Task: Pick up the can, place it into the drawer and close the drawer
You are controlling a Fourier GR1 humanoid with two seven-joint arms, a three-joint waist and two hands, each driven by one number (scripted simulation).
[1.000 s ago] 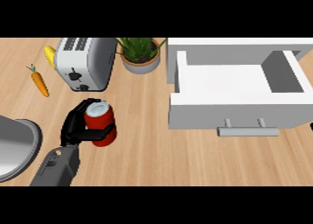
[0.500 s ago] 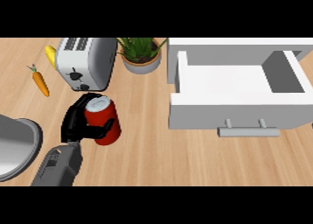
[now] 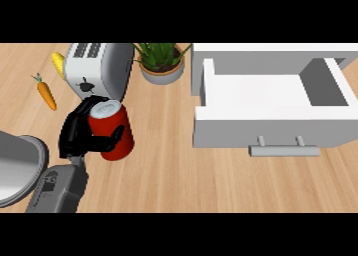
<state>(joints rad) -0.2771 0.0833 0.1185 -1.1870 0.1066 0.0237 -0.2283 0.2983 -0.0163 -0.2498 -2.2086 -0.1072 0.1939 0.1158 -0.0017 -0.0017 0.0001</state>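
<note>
Up it comes: the left hand (image 3: 84,132), fingers wrapped round the red can (image 3: 112,131), has raised it since 1 second ago, open drawer (image 3: 270,125) waiting to the right.

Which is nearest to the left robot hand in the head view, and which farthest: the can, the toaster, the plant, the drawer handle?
From the left robot hand:
1. Can, held in the hand.
2. Toaster, just behind it.
3. Plant, behind and to the right.
4. Drawer handle, far right, on the open drawer.
</note>
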